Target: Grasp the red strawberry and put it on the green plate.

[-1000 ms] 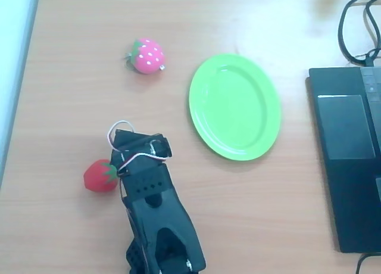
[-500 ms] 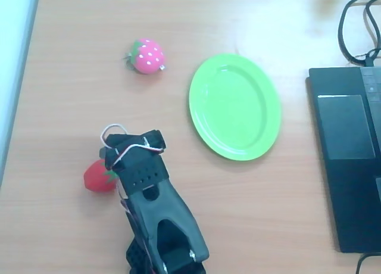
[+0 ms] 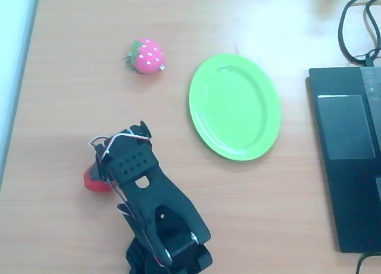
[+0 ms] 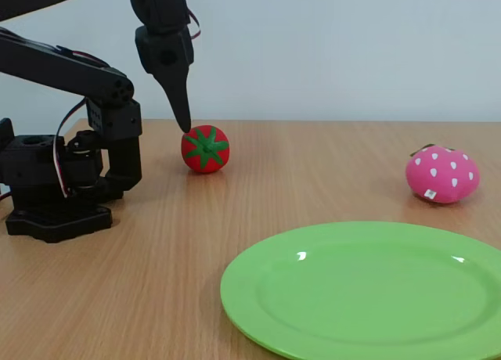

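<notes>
The hand (image 3: 107, 161) has swung left over the red strawberry (image 4: 205, 149), lower left overhead; its grip state is unclear. Grasping and carrying to the green plate (image 3: 234, 106) remain.

Both views are bright and evenly lit, with soft, faint shadows; in the fixed view the green plate (image 4: 368, 297) carries small white glints at about 10 and 2 o'clock. The overhead view is slightly soft and washed out toward 12 o'clock, where the table (image 3: 89, 24) pales under glare. The plate's near rim blurs slightly in the fixed view.
</notes>
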